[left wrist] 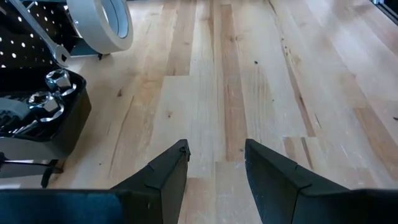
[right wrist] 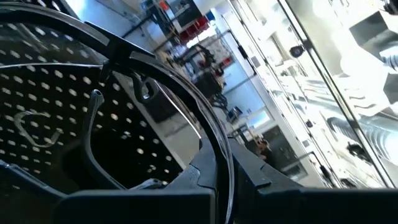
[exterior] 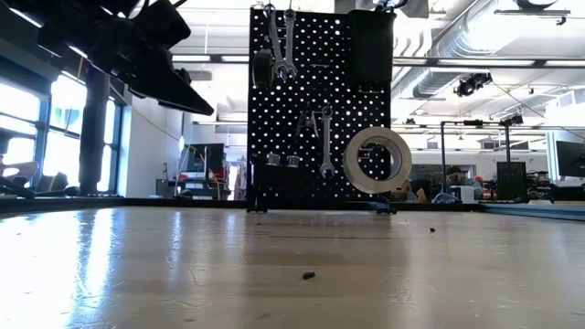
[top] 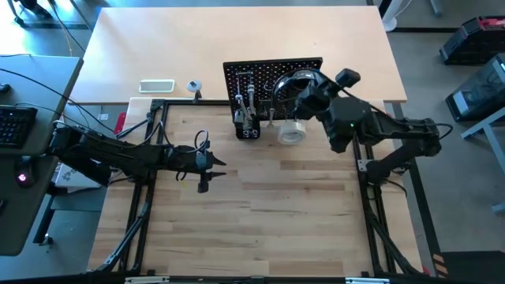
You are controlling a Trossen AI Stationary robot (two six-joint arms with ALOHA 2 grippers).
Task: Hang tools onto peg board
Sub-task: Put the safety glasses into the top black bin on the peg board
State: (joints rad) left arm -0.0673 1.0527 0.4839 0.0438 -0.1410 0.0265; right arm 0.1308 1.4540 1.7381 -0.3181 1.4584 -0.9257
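Right gripper (top: 298,85) reaches over peg board (top: 272,75), jaws closed.

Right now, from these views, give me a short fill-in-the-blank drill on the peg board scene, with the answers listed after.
1. The pale tape roll hangs on the ____ peg board.
2. The left gripper, over bare table, has its jaws ____.
3. The right gripper is up at the board's ____ edge.
4. The silver wrenches hang in the board's upper ____ corner in the low view.

Missing words: black; open; top; left
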